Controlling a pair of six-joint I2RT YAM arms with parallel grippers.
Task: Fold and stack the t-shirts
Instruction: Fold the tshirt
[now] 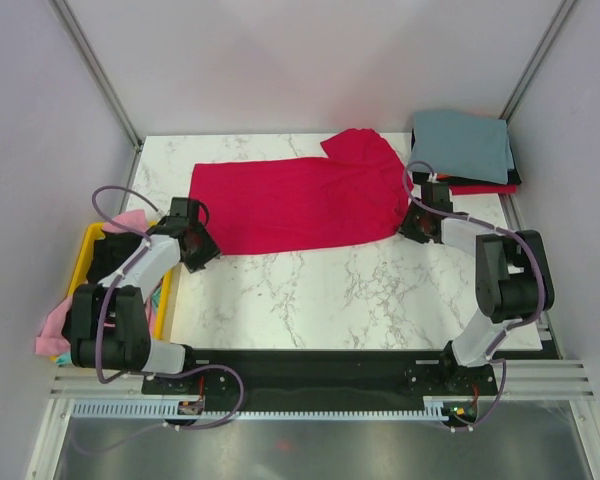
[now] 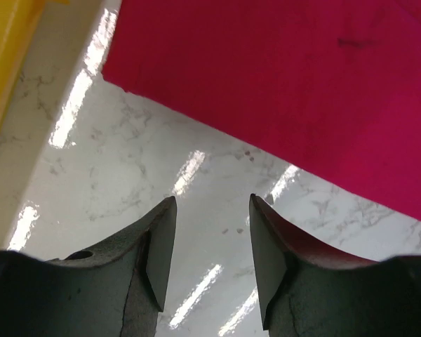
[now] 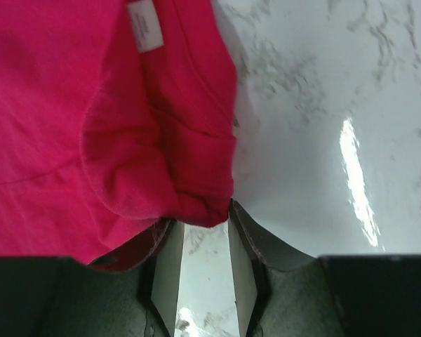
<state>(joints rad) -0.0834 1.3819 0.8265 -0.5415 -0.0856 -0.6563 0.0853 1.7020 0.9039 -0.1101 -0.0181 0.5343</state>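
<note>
One red shirt (image 1: 300,205) noted spread flat toward bench (image 1: 360,290) far edge; three folded shirts (image 1: 462,145) stacked at far right corner. Left pincer (image 2: 212,207) seen apart over bare bench; right pincer (image 3: 201,225) apart, tips touching red shirt's right edge

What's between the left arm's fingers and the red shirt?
Only bare marble tabletop; the left wrist view shows it between the fingers and the red shirt.

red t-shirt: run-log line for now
crimson-red cloth t-shirt: laid out | left tool: open, empty, by its corner | right tool: at bunched edge, grip unclear
</note>
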